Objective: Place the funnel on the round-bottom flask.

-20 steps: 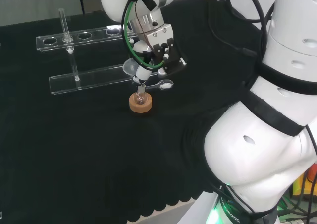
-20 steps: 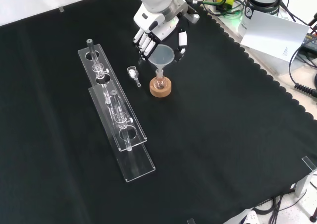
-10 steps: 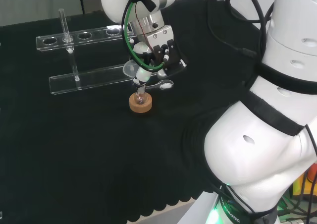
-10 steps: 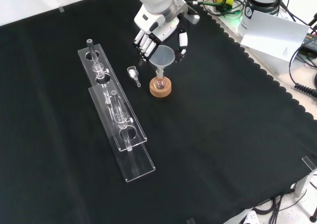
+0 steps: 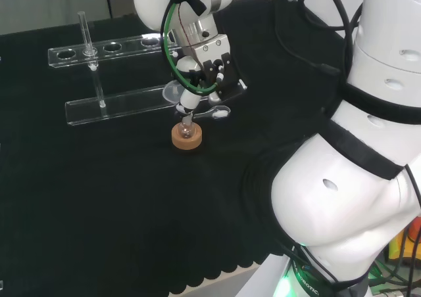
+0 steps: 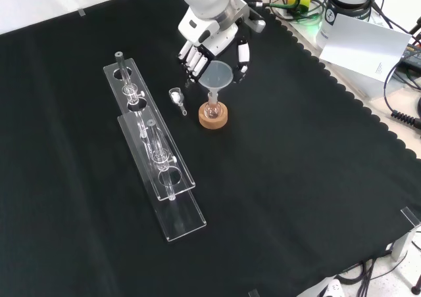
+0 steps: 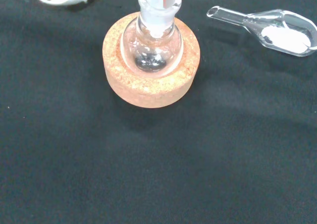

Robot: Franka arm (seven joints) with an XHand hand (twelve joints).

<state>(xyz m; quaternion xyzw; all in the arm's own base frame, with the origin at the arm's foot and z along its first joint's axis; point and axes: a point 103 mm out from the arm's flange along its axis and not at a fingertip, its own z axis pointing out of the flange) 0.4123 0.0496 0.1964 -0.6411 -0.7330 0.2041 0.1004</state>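
Black cloth covers the surface, where the funnel (image 6: 216, 77) now sits stem-down in the round-bottom flask (image 7: 152, 40) on its cork ring (image 7: 151, 83), while the hand (image 6: 209, 42) still holds the funnel by its rim.

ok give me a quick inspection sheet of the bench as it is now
surface: black cloth, flat, no spills seen.
job's things: funnel stem in the neck of the round-bottom flask, which sits in a cork ring.
clutter: glass scoop holding white powder; two clear racks with tubes.
hand: hand behind the funnel, fingers and thumb still holding it by the rim.
cables: green and black cables along the wrist; more off the cloth's edge.
surroundings: white paper sheet beyond the cloth.
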